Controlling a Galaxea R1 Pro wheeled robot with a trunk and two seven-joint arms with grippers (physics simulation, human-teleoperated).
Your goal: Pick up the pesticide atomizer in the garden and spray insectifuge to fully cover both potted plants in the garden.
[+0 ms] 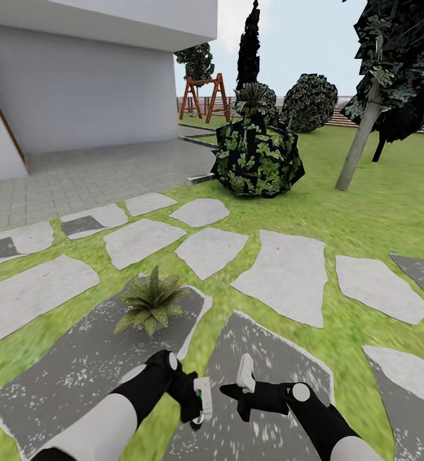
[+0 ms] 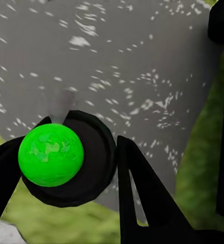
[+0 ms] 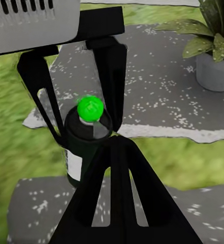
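The pesticide atomizer (image 2: pixel 52 155) is a dark bottle with a white label and, here, a bright green top (image 3: pixel 90 108). My left gripper (image 1: pixel 198 403) is shut on it, with one black finger on each side of the bottle's neck. It holds the bottle low over a grey paving stone (image 1: pixel 77 378). Just to its right, my right gripper (image 1: pixel 228 389) points at the bottle with its fingers pressed together and nothing in them. One potted plant (image 1: pixel 149 304), a low green rosette in a pale pot (image 3: pixel 216 71), stands on another stone ahead and to the left.
Grey stepping stones (image 1: pixel 289 275) lie across the lawn ahead. A big dark-leaved shrub (image 1: pixel 257 157) stands further on, with a tree trunk (image 1: pixel 359 144) to its right. A white house wall (image 1: pixel 84 83) and a paved terrace are at the left. A wooden fence runs along the back.
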